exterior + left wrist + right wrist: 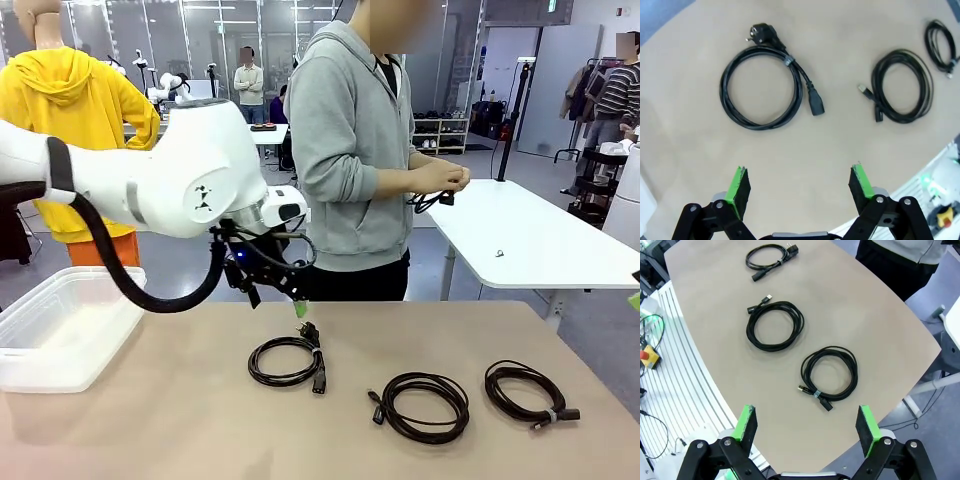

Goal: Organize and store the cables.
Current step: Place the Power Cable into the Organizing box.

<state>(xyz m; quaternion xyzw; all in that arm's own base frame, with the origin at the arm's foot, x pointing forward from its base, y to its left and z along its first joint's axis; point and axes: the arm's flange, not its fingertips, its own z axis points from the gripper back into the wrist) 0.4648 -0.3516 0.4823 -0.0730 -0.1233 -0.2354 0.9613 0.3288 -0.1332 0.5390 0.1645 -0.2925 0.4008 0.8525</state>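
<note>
Three black coiled cables lie in a row on the tan table: a power cable on the left, a thicker coil in the middle and a tied coil on the right. My left gripper hangs open well above the table, on the near side of the power cable, its green pads wide apart with nothing between them. My right gripper is open high over the table's right end, above the tied coil. The person across the table holds another black cable in both hands.
A clear plastic bin stands at the table's left edge, under my left arm. The middle coil and far coil lie to the right of my left gripper. A white table stands behind the person.
</note>
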